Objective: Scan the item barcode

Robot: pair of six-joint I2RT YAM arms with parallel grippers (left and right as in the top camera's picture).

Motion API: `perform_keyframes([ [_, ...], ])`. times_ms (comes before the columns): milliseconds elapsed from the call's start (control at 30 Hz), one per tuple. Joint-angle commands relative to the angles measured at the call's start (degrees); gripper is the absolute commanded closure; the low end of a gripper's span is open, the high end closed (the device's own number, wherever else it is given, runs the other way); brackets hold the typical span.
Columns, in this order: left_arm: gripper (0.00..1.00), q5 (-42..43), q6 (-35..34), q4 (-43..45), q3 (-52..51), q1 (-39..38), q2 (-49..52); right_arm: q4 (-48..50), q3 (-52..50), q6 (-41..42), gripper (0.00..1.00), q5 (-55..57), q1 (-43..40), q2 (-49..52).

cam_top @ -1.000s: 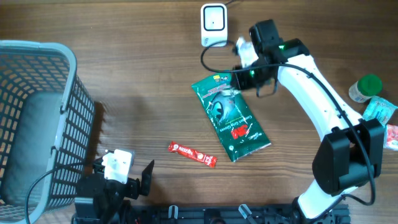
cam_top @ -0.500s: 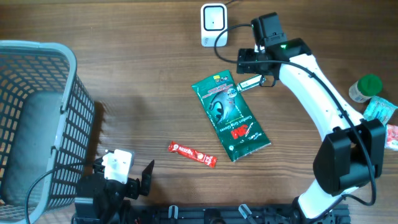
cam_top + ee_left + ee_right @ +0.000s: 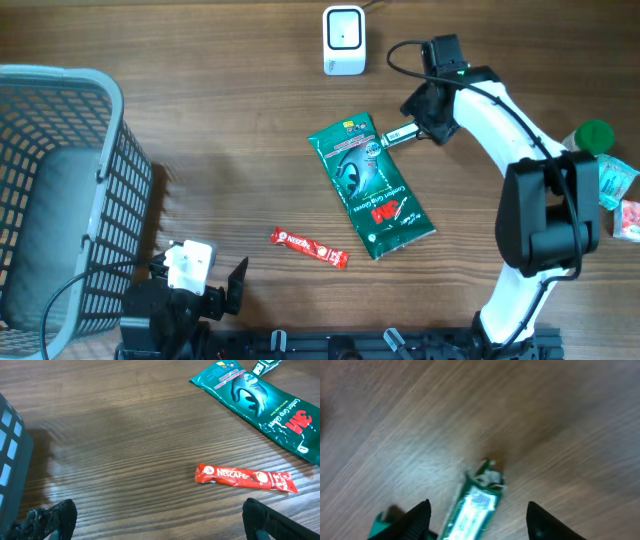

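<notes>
The white barcode scanner (image 3: 343, 40) stands at the back of the table. A small green-and-white stick packet (image 3: 400, 134) (image 3: 474, 504) lies flat on the wood beside the top right corner of a green 3M glove pack (image 3: 372, 188) (image 3: 265, 405). My right gripper (image 3: 422, 115) (image 3: 477, 521) hovers just above the small packet. It is open, and its fingertips (image 3: 418, 516) stand clear of the packet on both sides. My left gripper (image 3: 195, 288) (image 3: 160, 521) rests open at the front left with nothing between its fingers.
A red Nescafe stick (image 3: 309, 248) (image 3: 245, 477) lies in front of the glove pack. A grey mesh basket (image 3: 60, 190) fills the left side. A green-capped bottle (image 3: 590, 140) and some packets (image 3: 618, 190) sit at the right edge.
My right gripper let go of the small packet, which now lies on the table by the glove pack. The gripper has swung right and back from the scanner. The left arm has not moved.
</notes>
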Motion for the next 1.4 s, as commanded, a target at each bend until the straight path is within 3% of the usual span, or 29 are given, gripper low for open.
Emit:
perform_keyframes([
  [0,0.00,0.50,-0.31,0.24,-0.07,0.20,-0.31,0.17,-0.04,-0.57,0.34,-2.08,-0.02,0.24],
  [200,0.00,0.50,-0.31,0.22,-0.07,0.20,-0.31,-1.25,-0.07,0.07,0.32,-2.99,-0.02,2.78],
  [300,0.00,0.50,-0.31,0.22,-0.07,0.20,-0.31,0.61,-0.04,2.38,0.37,-0.68,-0.42,5.42],
  [400,0.00,0.50,-0.31,0.22,-0.07,0.20,-0.31,0.85,-0.04,3.50,0.51,-0.33,-1.07,5.57],
  [433,0.00,0.50,-0.31,0.22,-0.07,0.20,-0.31,0.57,-0.04,3.45,0.61,-0.31,-1.25,5.57],
  [467,0.00,0.50,-0.31,0.22,-0.07,0.20,-0.31,0.35,-0.04,3.41,0.65,-0.33,-1.25,5.57],
  [833,0.00,0.50,-0.31,0.22,-0.07,0.20,-0.31,-1.40,3.52,-0.17,0.95,-6.32,-1.25,-1.42],
  [967,0.00,0.50,-0.31,0.24,-0.07,0.20,-0.31,-3.98,3.50,0.74,0.94,-8.92,-0.98,-7.43],
  [1100,0.00,0.50,-0.31,0.22,-0.07,0.20,-0.31,-5.44,1.62,12.94,0.90,-12.96,1.38,-7.69],
  [1167,0.00,0.50,-0.31,0.24,-0.07,0.20,-0.31,-2.89,-0.61,18.40,0.90,-12.55,4.15,-7.67],
  [1267,0.00,0.50,-0.31,0.24,-0.07,0.20,-0.31,4.61,-2.29,19.87,0.92,-8.35,10.45,-7.67],
  [1367,0.00,0.50,-0.31,0.22,-0.07,0.20,-0.31,10.27,-3.69,25.03,0.74,1.97,16.50,-7.65],
])
